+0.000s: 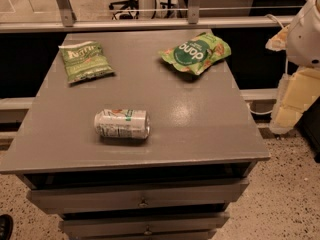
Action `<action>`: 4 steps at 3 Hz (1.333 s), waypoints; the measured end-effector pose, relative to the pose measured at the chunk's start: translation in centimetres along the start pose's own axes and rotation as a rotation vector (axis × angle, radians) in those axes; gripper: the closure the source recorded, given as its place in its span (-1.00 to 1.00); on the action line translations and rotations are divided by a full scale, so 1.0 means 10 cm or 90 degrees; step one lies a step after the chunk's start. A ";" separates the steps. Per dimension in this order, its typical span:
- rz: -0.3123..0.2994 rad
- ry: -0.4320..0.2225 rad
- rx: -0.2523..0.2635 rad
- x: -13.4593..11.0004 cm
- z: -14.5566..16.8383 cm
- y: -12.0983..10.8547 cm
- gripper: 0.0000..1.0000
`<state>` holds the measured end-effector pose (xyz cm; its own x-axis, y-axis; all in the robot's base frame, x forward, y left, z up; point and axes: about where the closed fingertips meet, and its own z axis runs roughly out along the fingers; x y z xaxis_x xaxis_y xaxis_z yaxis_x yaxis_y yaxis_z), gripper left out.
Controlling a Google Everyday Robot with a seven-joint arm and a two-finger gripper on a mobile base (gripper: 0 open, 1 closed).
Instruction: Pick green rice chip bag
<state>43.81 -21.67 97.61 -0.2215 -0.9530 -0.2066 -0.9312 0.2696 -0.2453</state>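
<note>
The green rice chip bag (196,52) is puffy and bright light green, with a dark-green circle bearing white "dang" lettering. It lies at the far right of the grey cabinet top (200,114). My gripper (289,115) hangs off the right side of the cabinet, beyond its edge, at the end of the white arm (305,31). It is well to the right of the bag and nearer to the camera, and it touches nothing.
A duller olive-green bag (85,60) with white script lies at the far left. A white and green can (122,123) lies on its side at the front middle. Drawers (140,196) sit below the top. A rail (150,24) runs behind it.
</note>
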 end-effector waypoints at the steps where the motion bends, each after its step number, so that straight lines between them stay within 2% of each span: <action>1: 0.001 -0.004 0.003 0.00 0.01 -0.03 -1.00; 2: 0.012 -0.042 0.035 0.03 0.13 -0.32 -1.00; 3: 0.011 -0.112 0.065 -0.09 0.36 -0.81 -1.00; 4: 0.026 -0.190 0.081 -0.23 0.61 -1.29 -1.00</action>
<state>58.11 -22.15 95.52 -0.1457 -0.8640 -0.4820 -0.8756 0.3394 -0.3438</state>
